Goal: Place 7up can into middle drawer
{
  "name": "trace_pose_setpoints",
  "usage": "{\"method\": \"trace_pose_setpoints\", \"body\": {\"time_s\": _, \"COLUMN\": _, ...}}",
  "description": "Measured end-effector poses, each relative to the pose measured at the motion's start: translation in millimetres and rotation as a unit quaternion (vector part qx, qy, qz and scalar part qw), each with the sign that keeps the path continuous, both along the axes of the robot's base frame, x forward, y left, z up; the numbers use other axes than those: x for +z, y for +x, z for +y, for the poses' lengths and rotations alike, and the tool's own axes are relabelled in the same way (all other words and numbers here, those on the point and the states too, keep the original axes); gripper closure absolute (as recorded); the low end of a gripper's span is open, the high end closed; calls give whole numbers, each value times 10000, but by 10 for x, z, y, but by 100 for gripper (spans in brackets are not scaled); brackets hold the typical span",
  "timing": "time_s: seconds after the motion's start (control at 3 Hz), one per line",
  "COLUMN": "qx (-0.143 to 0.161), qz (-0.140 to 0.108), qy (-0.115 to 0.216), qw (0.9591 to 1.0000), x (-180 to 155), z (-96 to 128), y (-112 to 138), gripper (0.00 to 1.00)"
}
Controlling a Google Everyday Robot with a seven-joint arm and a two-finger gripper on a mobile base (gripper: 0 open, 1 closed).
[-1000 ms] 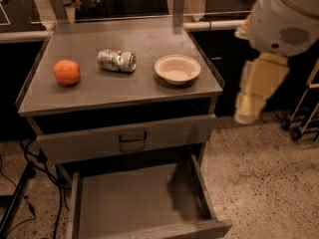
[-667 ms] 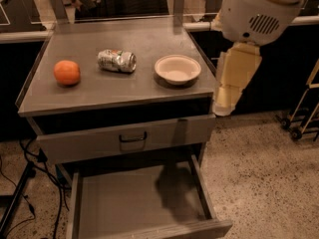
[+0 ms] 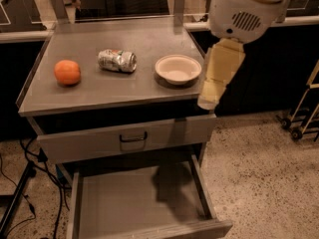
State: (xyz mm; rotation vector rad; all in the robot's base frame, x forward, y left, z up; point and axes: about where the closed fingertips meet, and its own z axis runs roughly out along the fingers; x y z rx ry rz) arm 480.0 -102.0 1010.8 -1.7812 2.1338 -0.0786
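Observation:
The 7up can [image 3: 117,60] lies on its side on the grey cabinet top [image 3: 124,88], between an orange and a white bowl. The middle drawer [image 3: 124,203] is pulled open low at the front, with a bare grey floor. My arm comes in from the upper right: a white housing [image 3: 244,11] and a cream link [image 3: 222,68] pointing down. My gripper [image 3: 207,102] is at its lower tip, at the cabinet's right front corner, right of the bowl, well away from the can and above the open drawer's right side.
An orange [image 3: 67,72] sits at the left of the top and a shallow white bowl [image 3: 178,68] at the right. A drawer front with a dark handle [image 3: 133,137] sits above the open drawer. Cables [image 3: 30,183] hang at the left. A wheeled frame [image 3: 304,118] stands at the right.
My arm has swung left from beside the cabinet to its right front corner. The can, orange, bowl and drawers have not moved.

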Motion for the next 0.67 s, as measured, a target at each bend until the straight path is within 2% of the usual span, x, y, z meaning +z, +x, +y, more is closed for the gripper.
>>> {"method": "trace_pose_setpoints", "body": {"time_s": 0.33, "qx": -445, "qz": 133, "qy": 128, "qw": 9988, "x": -35, "z": 133, "y": 383, "gripper": 0}}
{"method": "trace_pose_setpoints", "body": {"time_s": 0.67, "qx": -609, "qz": 221, "qy": 194, "qw": 9977, "x": -64, "z": 284, "y": 732, "gripper": 0}}
